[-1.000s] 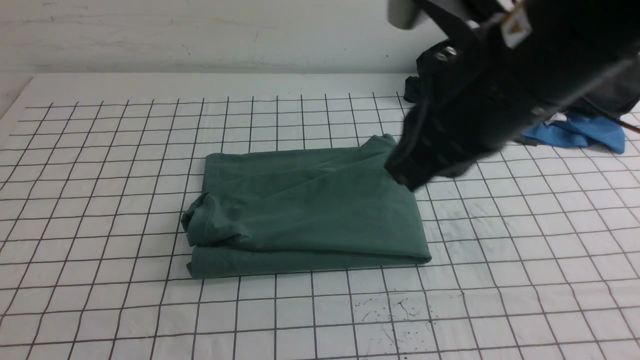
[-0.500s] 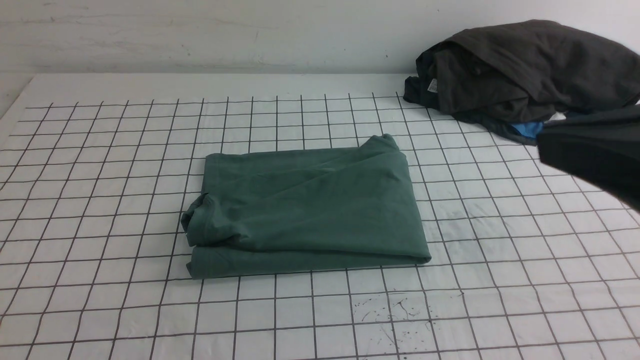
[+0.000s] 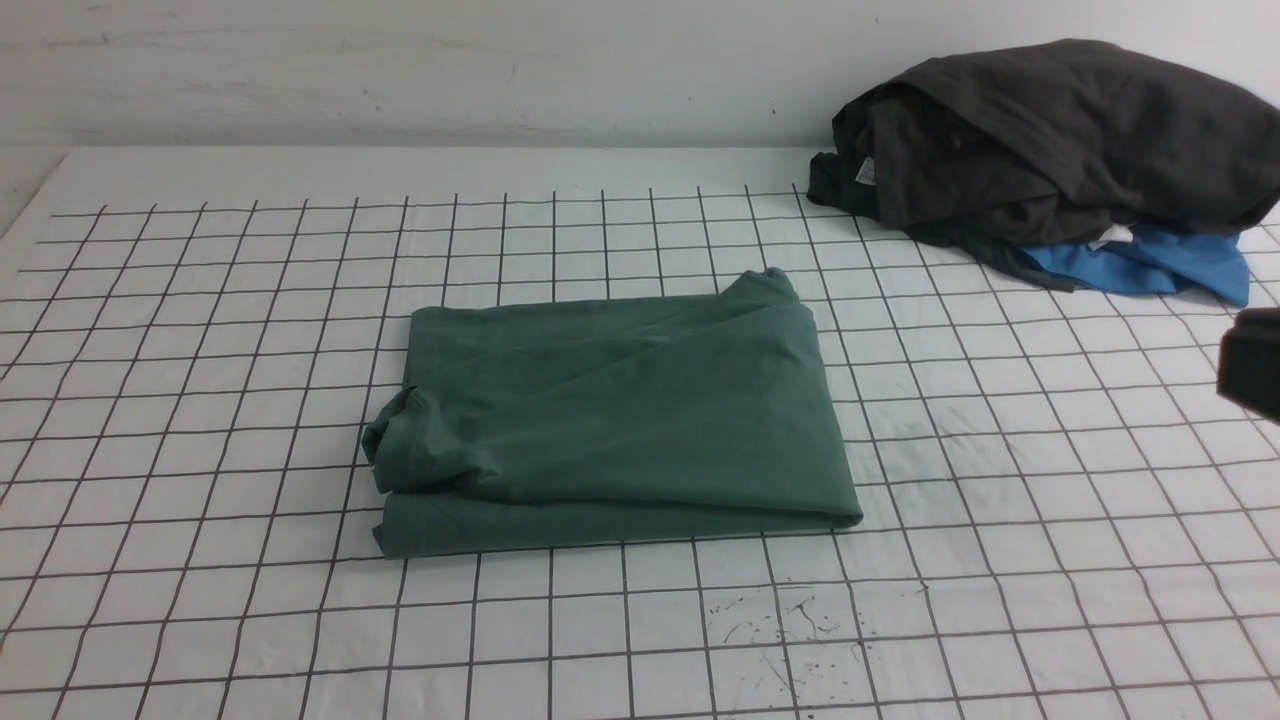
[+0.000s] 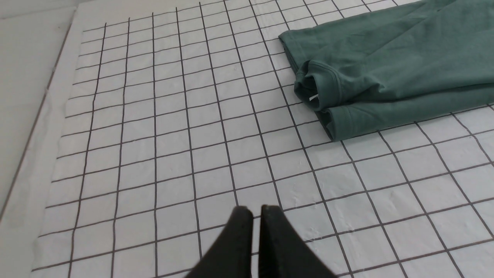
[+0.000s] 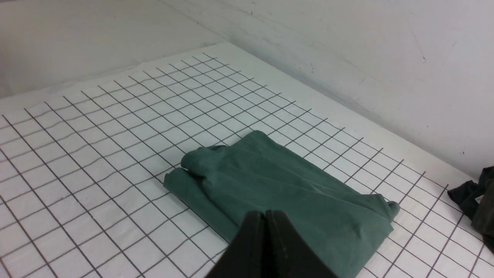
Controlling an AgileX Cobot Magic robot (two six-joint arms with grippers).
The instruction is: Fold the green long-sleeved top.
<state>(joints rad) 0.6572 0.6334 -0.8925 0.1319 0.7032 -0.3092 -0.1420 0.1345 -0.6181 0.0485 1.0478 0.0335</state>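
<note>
Neck label (image 4: 313, 98) – left wrist view only

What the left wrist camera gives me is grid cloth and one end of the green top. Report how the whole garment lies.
Observer: In the front view the green long-sleeved top lies folded into a rough rectangle, with no sleeve trailing out of it.
Operator: Now list whatever else is on that table.
Observer: A charcoal-grey garment is heaped at the far right corner, lying partly on a bright blue garment, well apart from the green top.
</note>
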